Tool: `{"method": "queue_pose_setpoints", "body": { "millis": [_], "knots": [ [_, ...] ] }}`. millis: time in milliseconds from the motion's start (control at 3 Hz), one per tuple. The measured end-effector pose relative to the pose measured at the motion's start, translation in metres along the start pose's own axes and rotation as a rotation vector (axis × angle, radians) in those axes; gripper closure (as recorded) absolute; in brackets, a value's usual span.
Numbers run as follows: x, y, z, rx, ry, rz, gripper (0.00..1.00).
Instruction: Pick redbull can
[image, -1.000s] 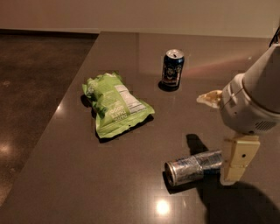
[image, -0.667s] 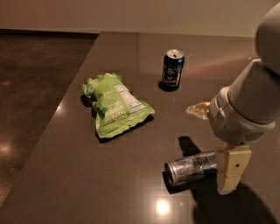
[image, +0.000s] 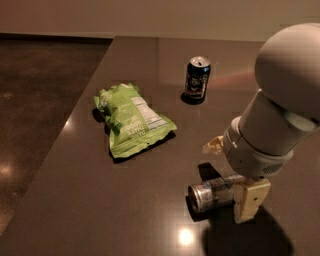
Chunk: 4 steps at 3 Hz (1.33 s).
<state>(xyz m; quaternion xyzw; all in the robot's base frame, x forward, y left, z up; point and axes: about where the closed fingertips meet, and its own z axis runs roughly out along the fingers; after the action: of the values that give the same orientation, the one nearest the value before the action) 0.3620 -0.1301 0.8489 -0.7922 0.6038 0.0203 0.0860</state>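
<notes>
- Since the earlier moments the gripper (image: 229, 181) has swung left and come down toward the near edge of the table (image: 75, 200). Its pale fingers now stand on either side of the silver can (image: 212, 194), which has hardly shifted.
- Dark floor (image: 40, 100) shows beyond the table's left edge.
- A green chip bag (image: 132, 120) lies flat not far from the left edge, about halfway between the far and near edges. Its printed label faces up.
- A short dark can (image: 197, 79) stands upright toward the far edge, to the right of the bag and well apart from it. Its silver top and tab are in sight.
- The silver can lies on its side close to the near edge, right of the table's middle. Its round end points left and toward the near edge, and the other end runs back under the wrist.
- The gripper is spread wide and grasps nothing. One finger (image: 251, 200) hangs on the near side of the can, just beside or touching its right part, with its tip low by the tabletop. The other finger (image: 212, 146) pokes out on the far side, clear of the can with a gap between.
- So the can sits between the two fingers, under the wrist, and rests on the table.
- The thick white arm (image: 280, 100) rises from the wrist up to the right, covering the table's right edge. Its shadow falls on the tabletop by the near right corner.
</notes>
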Motion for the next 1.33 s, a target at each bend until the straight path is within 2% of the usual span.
{"method": "queue_pose_setpoints", "body": {
  "millis": [333,667,1000,1333],
  "knots": [
    [0.0,0.0,0.005,-0.014,0.017,0.0,0.41],
    [0.004,-0.004,0.003,-0.033,0.025,0.045,0.66],
    [0.015,-0.018,-0.02,-0.056,0.009,0.145,0.96],
    [0.017,-0.036,-0.054,-0.036,-0.025,0.182,1.0]
  ]
}}
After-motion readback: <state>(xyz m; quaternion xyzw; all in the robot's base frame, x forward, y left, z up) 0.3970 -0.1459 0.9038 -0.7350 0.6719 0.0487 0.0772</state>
